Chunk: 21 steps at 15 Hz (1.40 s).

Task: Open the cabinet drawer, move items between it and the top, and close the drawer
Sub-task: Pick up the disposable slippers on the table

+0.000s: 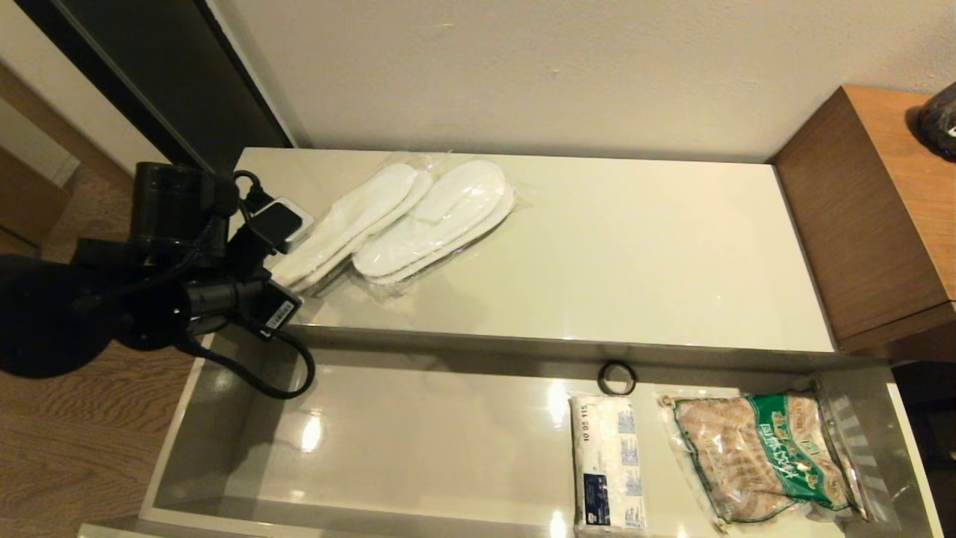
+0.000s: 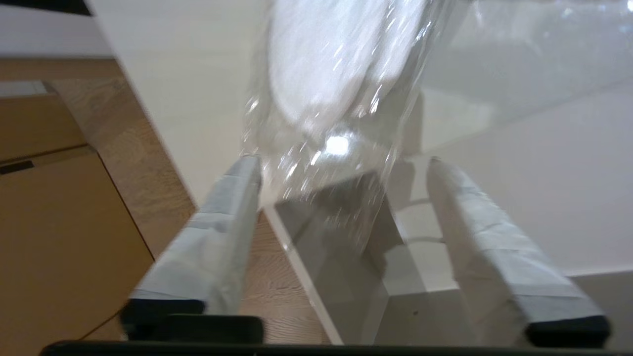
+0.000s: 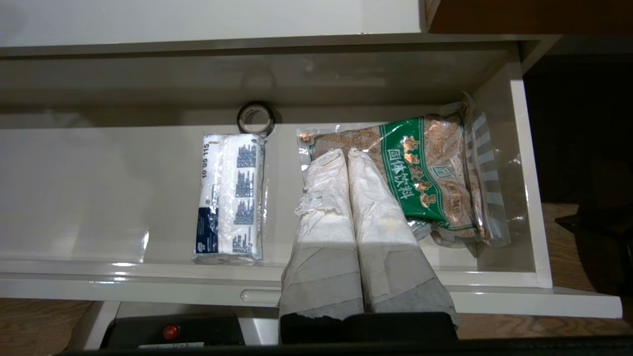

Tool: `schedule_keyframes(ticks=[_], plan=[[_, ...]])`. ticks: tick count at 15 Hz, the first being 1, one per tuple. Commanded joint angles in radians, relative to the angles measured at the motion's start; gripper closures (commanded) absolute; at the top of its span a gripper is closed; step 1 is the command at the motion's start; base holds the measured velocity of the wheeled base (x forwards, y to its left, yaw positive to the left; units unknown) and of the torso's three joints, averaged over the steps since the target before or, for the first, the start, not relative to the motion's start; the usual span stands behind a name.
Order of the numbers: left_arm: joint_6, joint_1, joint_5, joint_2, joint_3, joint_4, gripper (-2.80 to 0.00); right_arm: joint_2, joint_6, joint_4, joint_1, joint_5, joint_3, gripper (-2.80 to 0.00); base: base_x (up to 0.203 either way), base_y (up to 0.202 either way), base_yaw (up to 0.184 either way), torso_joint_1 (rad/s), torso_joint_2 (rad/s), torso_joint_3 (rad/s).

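The cabinet drawer (image 1: 418,448) stands pulled out across the lower part of the head view, its floor glossy and pale. In its lower right area lies the tissue pack (image 1: 608,463), white side up with a dark-blue label at its near end, and just beside it to the right the green-labelled snack bag (image 1: 762,456); a small black ring (image 1: 617,377) sits against the drawer's back wall, just above the tissue pack. On the top (image 1: 635,261), toward its upper left, the two clear-wrapped pairs of slippers (image 1: 407,220) lie side by side, slanted, their wrappers touching. The left gripper (image 2: 341,198) is at the left end of the top, near the front corner, its fingers (image 2: 217,237) spread wide with the edge of a slipper wrapper between them, though neither finger visibly presses it. The right gripper (image 3: 346,158) is seen only in its own wrist view, hanging above the drawer over the snack bag's left part, its fingers pressed together and holding nothing. At the upper right of the head view stands the brown wooden unit (image 1: 874,217).
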Motion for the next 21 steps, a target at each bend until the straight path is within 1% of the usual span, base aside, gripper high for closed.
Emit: schedule_keyframes(ticks=[1,3,4,5,7,9,11,13,14,15,17,18,21], plan=[[0.003,-0.004,0.011,0.069,-0.035,-0.008,-2.8,0.001,0.0,0.0,0.0,0.0,0.0,0.0,0.0,0.0,0.0,0.0,0.0,0.0],[0.013,-0.008,0.035,0.11,-0.054,-0.029,-2.8,0.002,0.0,0.0,0.0,0.0,0.0,0.0,0.0,0.0,0.0,0.0,0.0,0.0],[0.029,-0.015,0.071,0.118,-0.06,-0.038,-2.8,0.001,0.0,0.0,0.0,0.0,0.0,0.0,0.0,0.0,0.0,0.0,0.0,0.0],[0.042,-0.022,0.094,0.134,-0.07,-0.053,-2.8,0.001,0.0,0.0,0.0,0.0,0.0,0.0,0.0,0.0,0.0,0.0,0.0,0.0],[0.06,-0.033,0.113,0.171,-0.084,-0.109,-2.8,0.001,0.0,0.0,0.0,0.0,0.0,0.0,0.0,0.0,0.0,0.0,0.0,0.0],[0.115,-0.033,0.124,0.21,-0.097,-0.194,-2.8,0.001,0.0,0.0,0.0,0.0,0.0,0.0,0.0,0.0,0.0,0.0,0.0,0.0],[0.181,-0.031,0.123,0.252,-0.096,-0.317,-2.8,0.001,0.0,0.0,0.0,0.0,0.0,0.0,0.0,0.0,0.0,0.0,0.0,0.0],[0.263,-0.026,0.125,0.282,-0.091,-0.417,-2.8,0.001,0.0,0.0,0.0,0.0,0.0,0.0,0.0,0.0,0.0,0.0,0.0,0.0],[0.281,-0.02,0.126,0.287,-0.088,-0.424,-2.8,0.001,0.0,0.0,0.0,0.0,0.0,0.0,0.0,0.0,0.0,0.0,0.0,0.0],[0.283,-0.017,0.128,0.293,-0.091,-0.425,-2.8,0.001,0.0,0.0,0.0,0.0,0.0,0.0,0.0,0.0,0.0,0.0,0.0,0.0],[0.284,-0.004,0.157,0.305,-0.103,-0.426,-2.8,0.002,0.0,0.0,0.0,0.0,0.0,0.0,0.0,0.0,0.0,0.0,0.0,0.0],[0.286,-0.002,0.159,0.307,-0.102,-0.425,0.0,0.001,0.0,0.0,0.0,0.0,0.0,0.0,0.0,0.0,0.0,0.0,0.0,0.0],[0.292,0.015,0.16,0.311,-0.097,-0.429,0.0,0.001,0.0,0.0,0.0,0.0,0.0,0.0,0.0,0.0,0.0,0.0,0.0,0.0]])
